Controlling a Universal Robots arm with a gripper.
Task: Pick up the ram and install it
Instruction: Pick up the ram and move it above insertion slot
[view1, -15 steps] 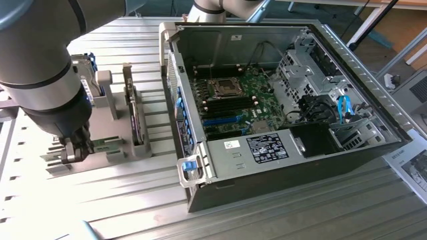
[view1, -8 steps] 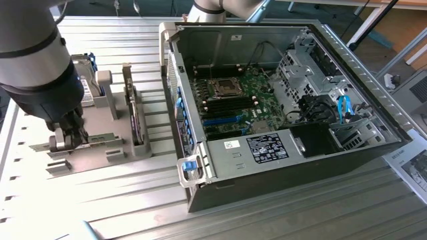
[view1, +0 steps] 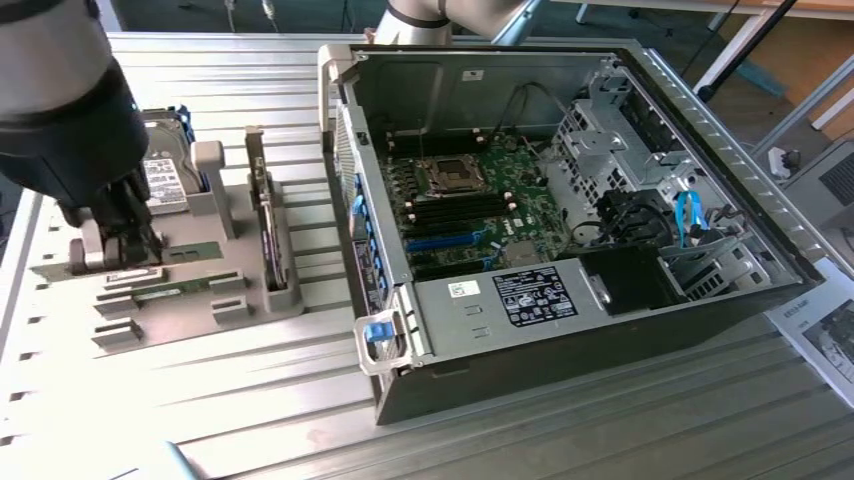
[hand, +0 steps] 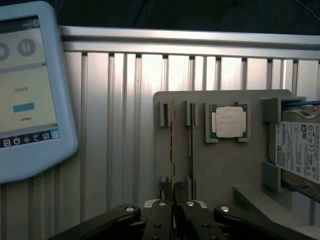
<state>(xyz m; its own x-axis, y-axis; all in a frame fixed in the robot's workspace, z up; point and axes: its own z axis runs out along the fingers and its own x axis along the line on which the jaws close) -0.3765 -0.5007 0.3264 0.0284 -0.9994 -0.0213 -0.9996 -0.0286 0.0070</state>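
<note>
The ram (hand: 172, 145) is a thin green stick seen edge-on, lifted clear of its slot in the grey holder (hand: 225, 170). My gripper (hand: 173, 200) holds it near its middle, with the dark fingers (hand: 159, 220) pressed together on its edge. In the exterior view the gripper (view1: 118, 262) sits low at the left end of the holder (view1: 200, 312), and the ram (view1: 187, 256) sticks out from it on both sides. A second stick alike (hand: 190, 135) stands in the neighbouring slot (view1: 174, 291).
The open computer case (view1: 747, 260) lies on the exterior view's right with its motherboard (view1: 467, 195) and dark memory slots (view1: 461, 213) exposed. The holder also carries a square silver processor (hand: 228, 121), a hard drive (hand: 300, 150) and an upright card (view1: 267, 230). A blue-framed touchscreen pendant (hand: 25, 90) lies beside the holder.
</note>
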